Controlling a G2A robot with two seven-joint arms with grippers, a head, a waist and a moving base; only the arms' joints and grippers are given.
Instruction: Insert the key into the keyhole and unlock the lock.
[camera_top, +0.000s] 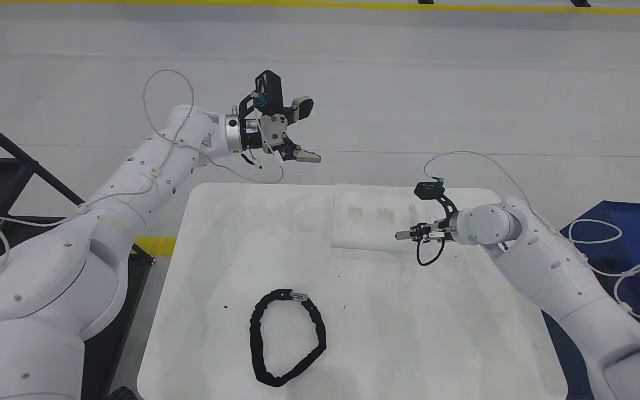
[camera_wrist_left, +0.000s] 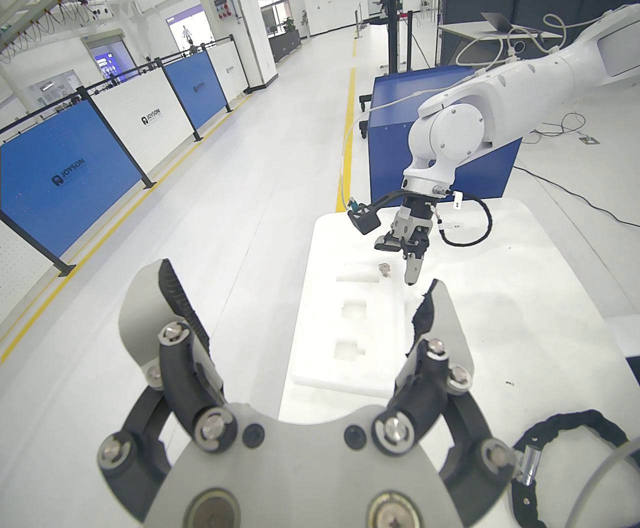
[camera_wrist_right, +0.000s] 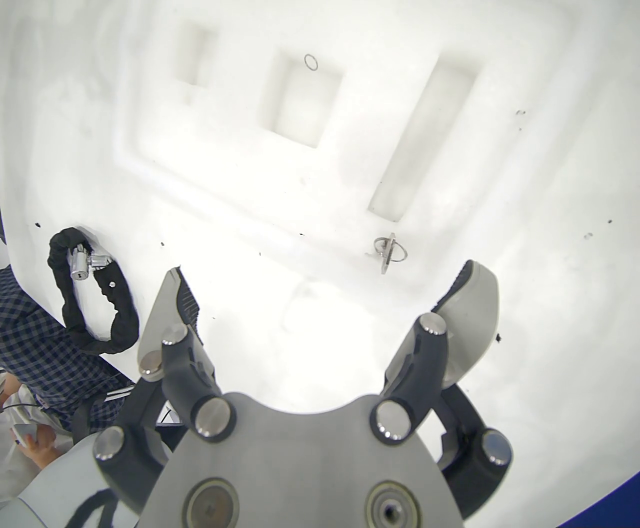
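The right gripper (camera_wrist_right: 322, 277) is held wide open beside the key (camera_wrist_right: 386, 252), seemingly for grasping; the left gripper (camera_wrist_left: 300, 280), equally wide, is held aside

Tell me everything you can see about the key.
The key is small, silvery and metallic-looking, with a thin wire ring attached. It lies free on the white foam tray, just off the end of its long recess, far from the chain lock. Nothing grips it; the right gripper hangs open close by.
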